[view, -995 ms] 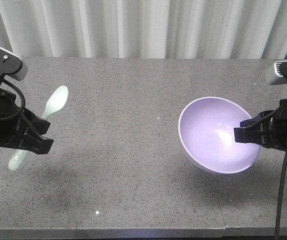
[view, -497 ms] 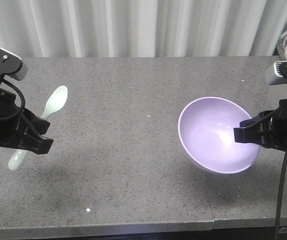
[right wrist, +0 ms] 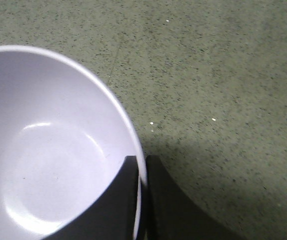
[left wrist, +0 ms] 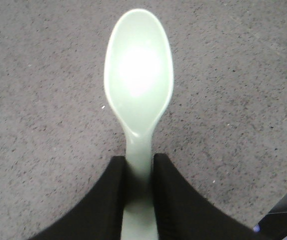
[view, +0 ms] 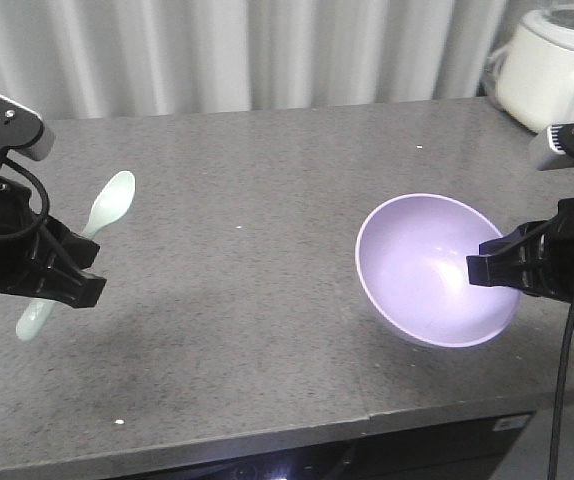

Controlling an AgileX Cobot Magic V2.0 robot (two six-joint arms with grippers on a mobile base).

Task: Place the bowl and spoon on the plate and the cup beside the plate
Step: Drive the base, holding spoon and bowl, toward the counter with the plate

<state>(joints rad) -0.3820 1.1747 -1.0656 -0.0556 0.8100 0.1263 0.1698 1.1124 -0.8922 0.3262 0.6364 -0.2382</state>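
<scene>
Grey speckled tabletop (view: 267, 300) runs under both arms, with a pale pleated curtain (view: 217, 50) hanging behind it. Compared with a second ago, the scene behind the arms has slid: a white appliance, probably a rice cooker (view: 552, 70), now shows at the far right corner, and the near edge of the table now slants at the bottom. The arms and their loads sit at the same places in the exterior view, so the shift reads as the mobile base moving rather than the arms.

The left gripper (view: 67, 282) is closed tight on the handle of the spoon (view: 107, 205), which is held off the surface with its scoop pointing away; the left wrist view shows the handle pinched between the two black fingers (left wrist: 171, 200). The right gripper (view: 482, 268) is clamped on the rim of the bowl (view: 417, 265), one finger inside the wall and one outside, the bowl tilted and lifted, casting a shadow below.

Neither the plate nor the cup appears in any view. Judging from this, both pickups are done and the robot is likely carrying them toward the plate, with placement yet to come
</scene>
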